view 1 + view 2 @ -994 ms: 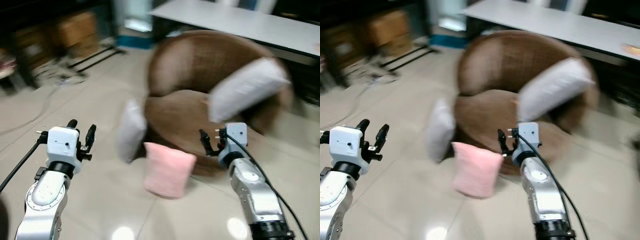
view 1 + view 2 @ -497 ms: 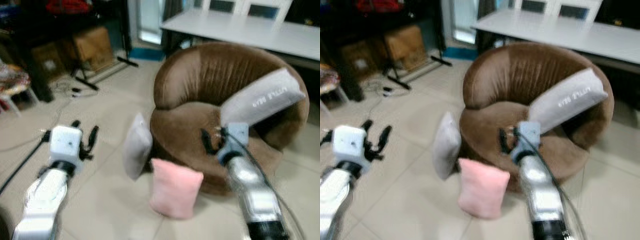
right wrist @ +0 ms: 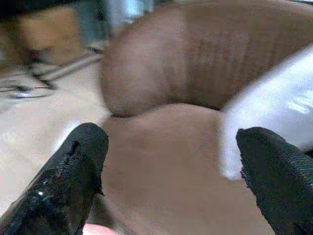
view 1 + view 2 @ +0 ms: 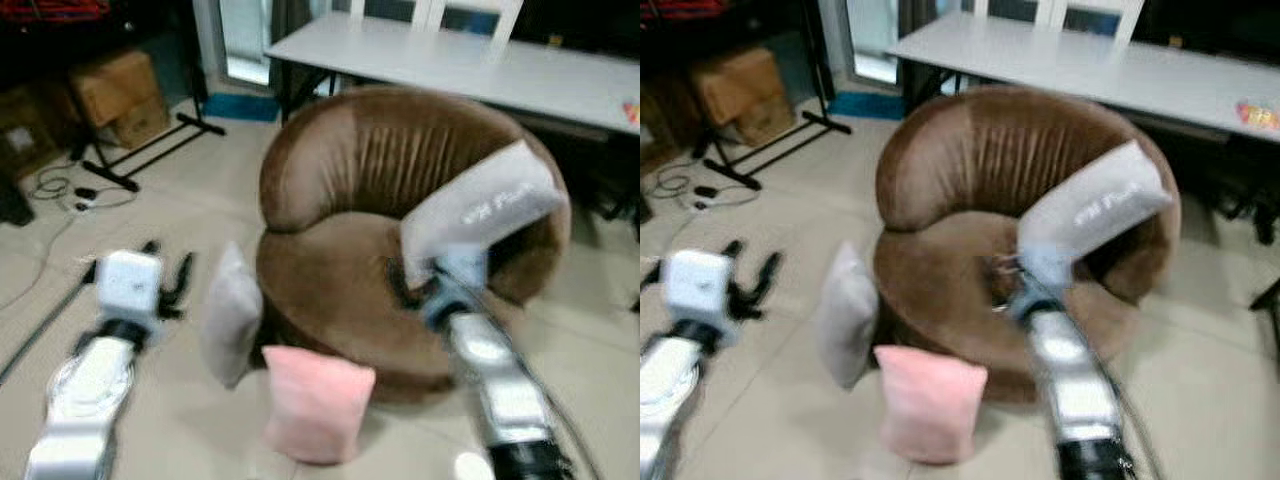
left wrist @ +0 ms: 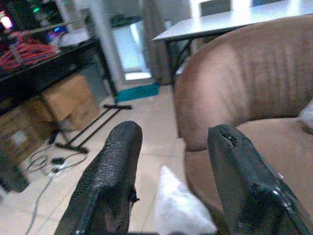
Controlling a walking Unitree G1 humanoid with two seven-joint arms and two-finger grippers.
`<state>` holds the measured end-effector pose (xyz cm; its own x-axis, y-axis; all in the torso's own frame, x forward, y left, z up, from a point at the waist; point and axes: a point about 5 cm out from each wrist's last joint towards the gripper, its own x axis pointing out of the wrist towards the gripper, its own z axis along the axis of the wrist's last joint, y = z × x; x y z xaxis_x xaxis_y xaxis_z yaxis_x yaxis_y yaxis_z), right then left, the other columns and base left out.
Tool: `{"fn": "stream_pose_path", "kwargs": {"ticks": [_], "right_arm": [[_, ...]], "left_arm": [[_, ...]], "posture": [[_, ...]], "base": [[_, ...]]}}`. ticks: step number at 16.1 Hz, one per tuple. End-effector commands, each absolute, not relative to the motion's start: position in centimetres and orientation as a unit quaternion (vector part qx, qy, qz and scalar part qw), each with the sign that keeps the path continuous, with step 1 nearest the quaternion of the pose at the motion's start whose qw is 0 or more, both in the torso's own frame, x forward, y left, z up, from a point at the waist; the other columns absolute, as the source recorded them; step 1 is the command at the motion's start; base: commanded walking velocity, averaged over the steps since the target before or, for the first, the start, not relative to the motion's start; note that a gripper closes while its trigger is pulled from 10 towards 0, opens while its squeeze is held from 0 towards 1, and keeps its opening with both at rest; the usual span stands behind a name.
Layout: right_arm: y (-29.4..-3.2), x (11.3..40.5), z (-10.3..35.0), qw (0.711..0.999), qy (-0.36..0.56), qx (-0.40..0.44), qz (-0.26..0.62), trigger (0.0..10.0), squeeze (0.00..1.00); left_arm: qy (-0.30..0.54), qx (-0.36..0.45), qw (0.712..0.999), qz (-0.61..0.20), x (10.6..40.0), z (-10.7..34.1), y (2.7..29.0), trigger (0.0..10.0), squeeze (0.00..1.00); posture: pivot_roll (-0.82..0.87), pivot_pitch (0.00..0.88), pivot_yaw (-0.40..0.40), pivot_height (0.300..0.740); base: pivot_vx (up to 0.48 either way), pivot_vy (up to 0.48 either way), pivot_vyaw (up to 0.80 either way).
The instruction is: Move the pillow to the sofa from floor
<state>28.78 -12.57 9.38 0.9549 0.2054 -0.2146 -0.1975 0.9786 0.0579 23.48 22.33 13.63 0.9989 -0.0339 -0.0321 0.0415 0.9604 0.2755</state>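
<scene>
Both end effectors agape — left [image 5: 168, 183], right [image 3: 171, 176] | pink pillow [image 4: 314, 402] blurred, floor-bound

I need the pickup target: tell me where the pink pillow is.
In the left eye view the pink pillow stands on the floor against the front of the brown sofa, just right of the grey pillow.

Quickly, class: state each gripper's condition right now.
Left gripper: open, holding nothing.
Right gripper: open, holding nothing.
</scene>
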Motion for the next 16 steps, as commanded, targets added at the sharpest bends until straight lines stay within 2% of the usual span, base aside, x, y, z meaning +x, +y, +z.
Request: {"fn": "stream_pose_path", "kwargs": {"ticks": [1,2,6,10,16], "right_arm": [[-13.79,28.82,9.6,0.99,0.107,0.012,0.09,10.0,1.0],[-13.18,28.7,9.43,0.986,0.111,-0.008,0.126,10.0,1.0],[-13.31,28.7,9.11,0.986,0.123,0.004,0.115,10.0,1.0],[-13.29,28.51,8.9,0.984,0.127,-0.012,0.124,10.0,1.0],[-13.65,28.32,8.66,0.986,0.125,0.0,0.113,10.0,1.0]], "left_arm": [[0.005,0.138,0.99,-0.028,23.66,13.89,21.69,10.0,0.0],[0.004,0.137,0.99,-0.027,23.7,13.89,21.65,10.0,0.0],[0.003,0.137,0.99,-0.025,23.7,13.87,21.63,10.0,0.0],[0.007,0.144,0.989,-0.028,23.66,13.7,21.39,10.0,0.0],[-0.009,0.166,0.986,0.0,23.31,14.04,22.16,10.0,0.0]], "posture": [[0.04,0.0,-0.02,0.74],[0.04,0.0,-0.025,0.74],[0.05,0.0,-0.033,0.74],[0.05,0.0,-0.037,0.74],[0.05,0.0,-0.049,0.676]], "base": [[0.349,0.0,0.0],[0.349,0.0,0.0],[0.328,0.0,0.2],[0.0,0.0,0.0],[0.0,0.0,0.0]]}}
